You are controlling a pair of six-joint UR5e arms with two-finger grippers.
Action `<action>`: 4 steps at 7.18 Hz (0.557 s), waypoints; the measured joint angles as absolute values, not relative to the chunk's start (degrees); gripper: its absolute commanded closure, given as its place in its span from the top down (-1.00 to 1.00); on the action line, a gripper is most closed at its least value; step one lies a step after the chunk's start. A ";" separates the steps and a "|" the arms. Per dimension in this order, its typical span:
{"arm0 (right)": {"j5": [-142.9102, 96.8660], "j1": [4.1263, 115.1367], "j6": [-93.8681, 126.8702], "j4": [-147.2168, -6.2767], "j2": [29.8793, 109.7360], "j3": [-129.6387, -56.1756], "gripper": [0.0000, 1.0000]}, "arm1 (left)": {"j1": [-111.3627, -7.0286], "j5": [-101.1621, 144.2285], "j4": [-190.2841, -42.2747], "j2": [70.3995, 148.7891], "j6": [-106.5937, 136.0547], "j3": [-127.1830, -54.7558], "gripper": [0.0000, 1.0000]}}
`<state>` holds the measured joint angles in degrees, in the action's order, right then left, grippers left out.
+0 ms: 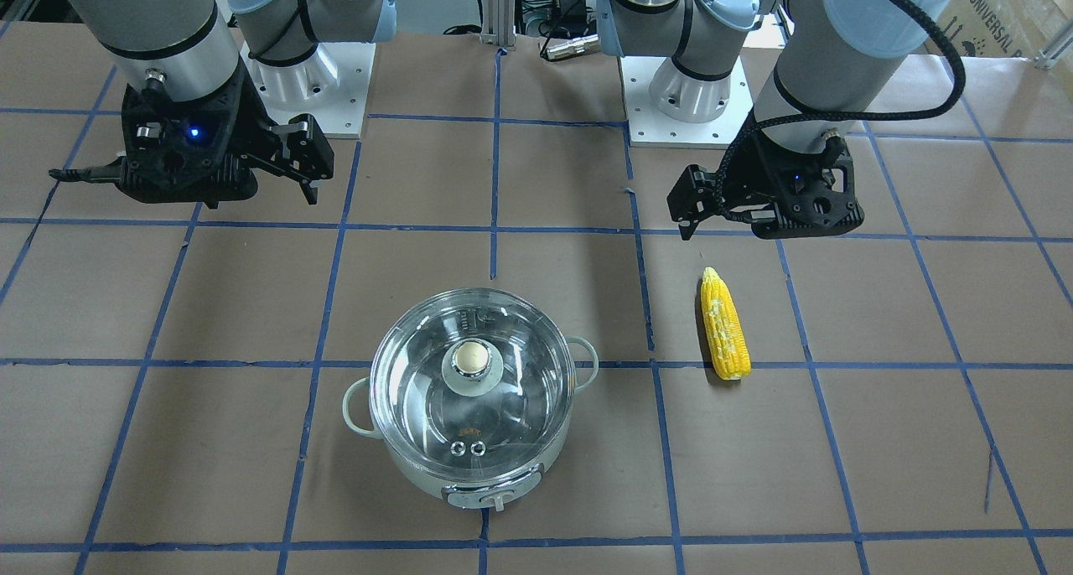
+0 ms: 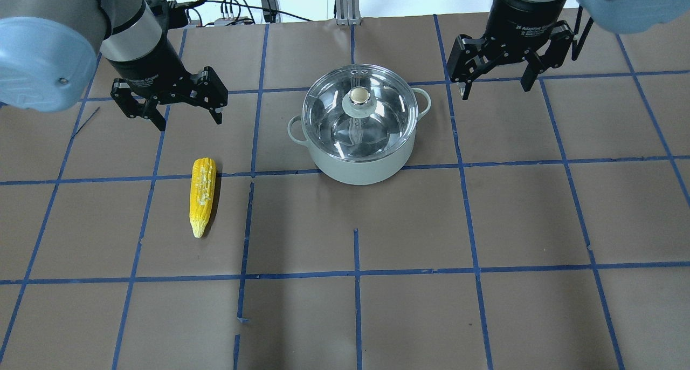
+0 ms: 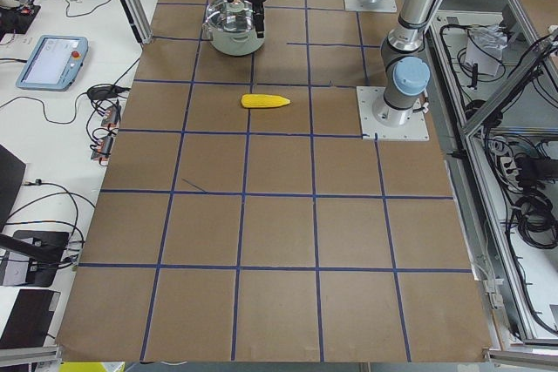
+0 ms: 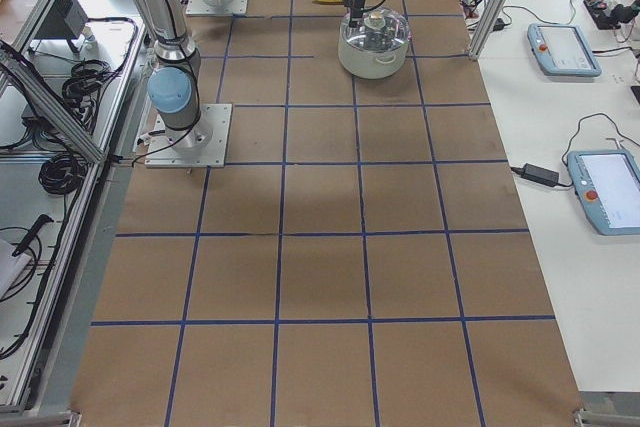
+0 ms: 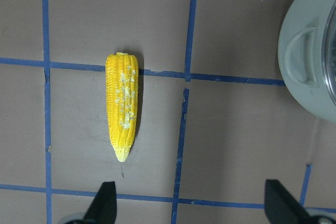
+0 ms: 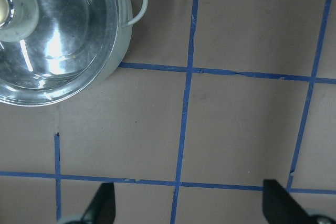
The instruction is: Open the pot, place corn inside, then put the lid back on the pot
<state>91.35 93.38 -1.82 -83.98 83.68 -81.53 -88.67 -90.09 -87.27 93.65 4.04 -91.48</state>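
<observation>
The pale-green pot (image 2: 360, 168) stands at the table's middle, its glass lid (image 2: 329, 108) shut on it, beige knob (image 2: 358, 95) on top. The yellow corn (image 2: 202, 195) lies flat on the table to the pot's left, apart from it. My left gripper (image 2: 190, 121) is open and empty, hovering high above the table; its wrist view shows the corn (image 5: 122, 106) ahead of the gripper (image 5: 191, 205) and the pot's handle (image 5: 304, 59) at the right. My right gripper (image 2: 495, 89) is open and empty, hovering right of the pot; its wrist view shows the lid (image 6: 58, 40) at the upper left.
Brown paper with a blue tape grid (image 2: 356, 273) covers the table. The two arm bases (image 1: 312, 80) (image 1: 694, 85) stand on the robot's side. Cables and a metal post (image 2: 345, 3) lie at the far edge. Tablets (image 4: 562, 47) sit on the side bench.
</observation>
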 measured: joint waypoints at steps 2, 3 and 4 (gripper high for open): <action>91.42 93.42 -1.71 -85.31 83.61 -82.13 1.00 | -88.55 -90.24 -86.98 93.03 3.77 -91.53 1.00; 91.42 93.42 -1.68 -85.67 83.60 -82.27 1.00 | -88.19 -90.14 -86.74 92.99 3.37 -91.81 1.00; 91.41 93.43 -1.67 -85.81 83.59 -82.32 1.00 | -87.43 -90.10 -86.75 93.30 2.86 -92.40 1.00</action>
